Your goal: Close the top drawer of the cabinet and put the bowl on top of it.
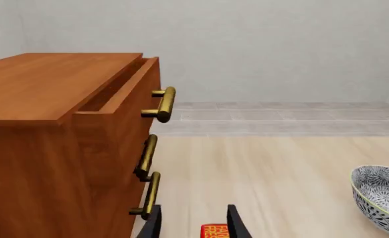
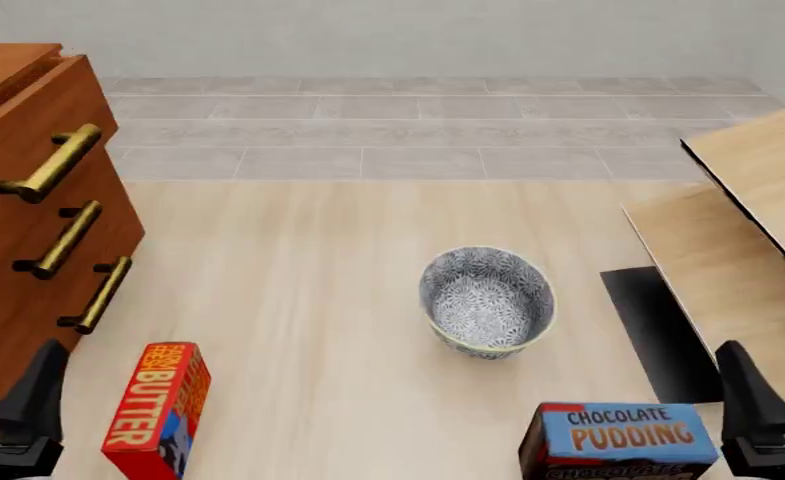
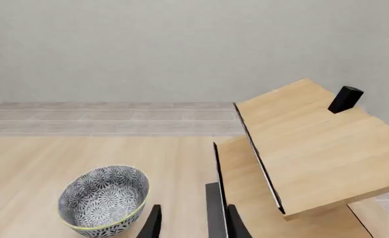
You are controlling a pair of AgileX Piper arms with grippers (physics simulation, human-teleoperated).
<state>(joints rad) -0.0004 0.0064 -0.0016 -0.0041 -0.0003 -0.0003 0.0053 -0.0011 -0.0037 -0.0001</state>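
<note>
- My left gripper (image 1: 193,225) has its two dark fingers parted with nothing between them; my right gripper (image 3: 193,223) is likewise spread and empty.
- The tall reddish-brown wooden cabinet (image 1: 45,87) stands ahead and to the outer side of my left gripper, its top drawer (image 1: 125,91) pulled partway out, brass bar handle (image 1: 164,104) jutting forward.
- If I push off-centre or catch the handle with a finger, the drawer could stop short of flush.
- The round blue-grey floral bowl with pale yellow-green rim (image 2: 487,300) rests upright on the light wood table (image 2: 312,300), between my grippers and forward of both.
- A rim pinch could slip or tip it.
- The red butter box (image 2: 156,410) near my left gripper and the blue chocolate pudding box (image 2: 619,440) beside my right could get knocked.
</note>
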